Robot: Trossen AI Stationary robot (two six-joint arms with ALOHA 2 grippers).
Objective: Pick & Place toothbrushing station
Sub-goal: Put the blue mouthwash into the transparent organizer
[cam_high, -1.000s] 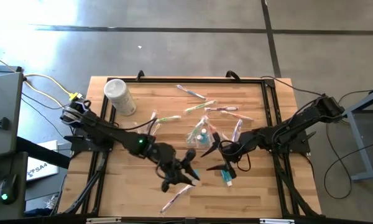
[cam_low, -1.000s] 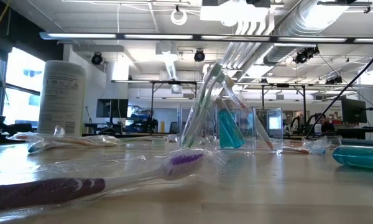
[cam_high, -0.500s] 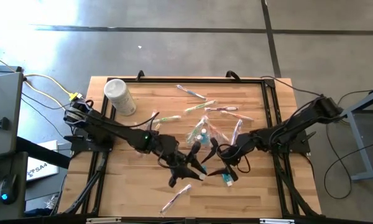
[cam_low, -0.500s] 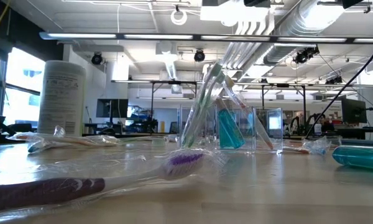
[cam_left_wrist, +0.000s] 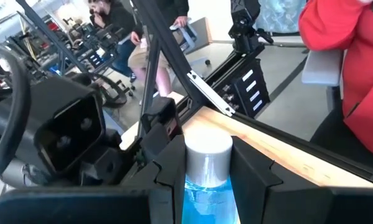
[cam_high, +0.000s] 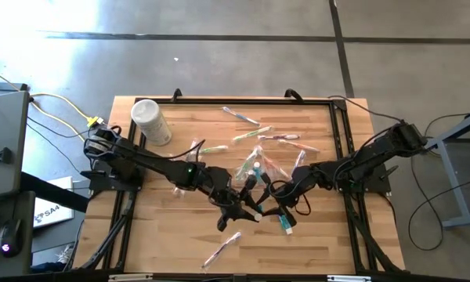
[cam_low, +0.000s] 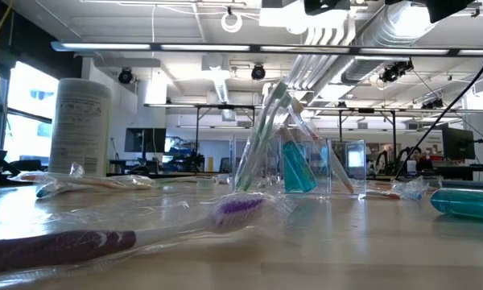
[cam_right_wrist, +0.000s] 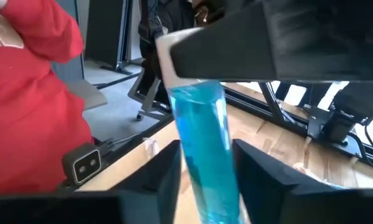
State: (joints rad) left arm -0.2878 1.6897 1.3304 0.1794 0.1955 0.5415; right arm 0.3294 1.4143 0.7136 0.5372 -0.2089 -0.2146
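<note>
Toothbrushing station (cam_low: 294, 165): clear boxy plastic, upright in low view. Wrist views only: left gripper (cam_left_wrist: 208, 171) & right gripper (cam_right_wrist: 205, 168) both pinching blue tube (cam_left_wrist: 206, 190).

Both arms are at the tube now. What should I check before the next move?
1. Left gripper shut on tube: ok.
2. Right gripper around tube: ok.
3. Right gripper's hold firm: cannot tell.
4. Tube clear of table: ok.
5. Holder upright: ok.
6. Free room in holder: cannot tell.
</note>
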